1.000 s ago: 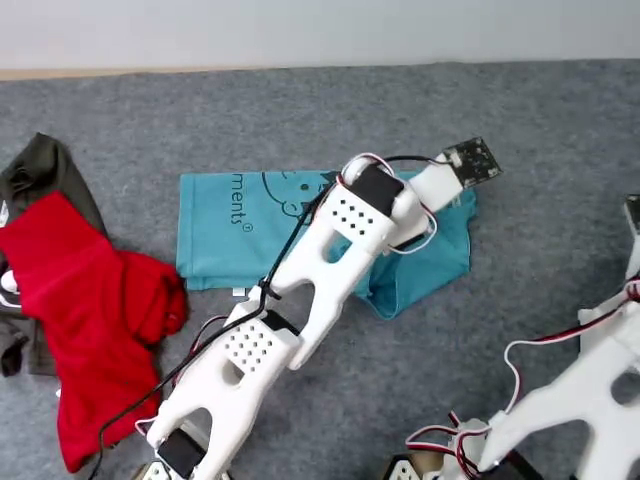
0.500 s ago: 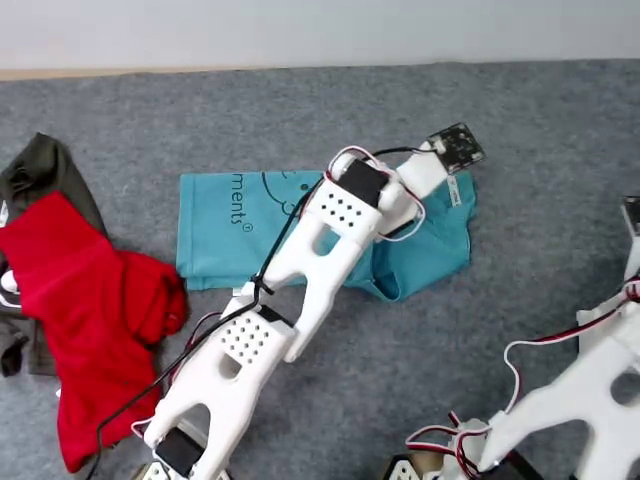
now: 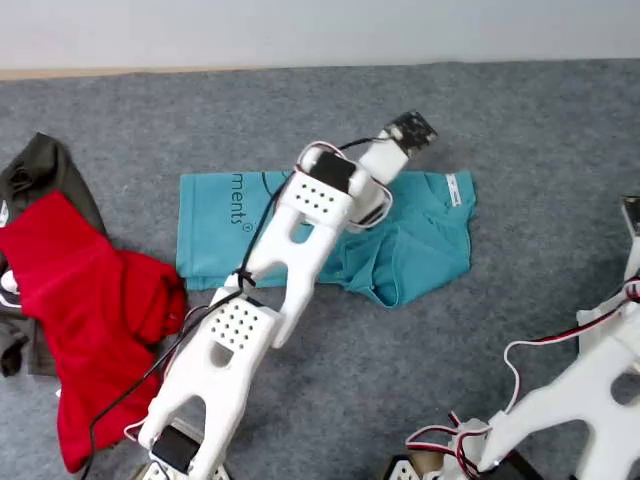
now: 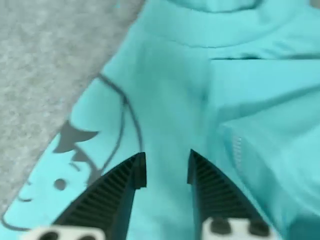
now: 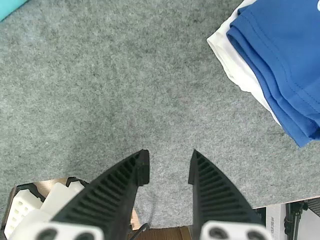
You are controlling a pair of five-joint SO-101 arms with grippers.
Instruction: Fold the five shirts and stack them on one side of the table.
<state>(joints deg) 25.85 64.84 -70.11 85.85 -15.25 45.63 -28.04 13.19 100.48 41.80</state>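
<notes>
Left hand (image 4: 166, 165) sits low over the teal shirt (image 3: 420, 240), slightly open, holding nothing. Right hand (image 5: 167, 162) is also part-open and empty above bare table (image 3: 560, 120). We judge the teal shirt light and limp, so pinch a hem or sleeve edge. We count five shirts: one teal mid-table, one red (image 3: 90, 300) partly over one dark olive (image 3: 35, 170), one blue (image 5: 280, 55) folded on one white (image 5: 223, 47).

Teal shirt (image 3: 215, 235) lies partly folded; red shirt (image 3: 90, 300) crumpled atop olive shirt (image 3: 35, 170).
</notes>
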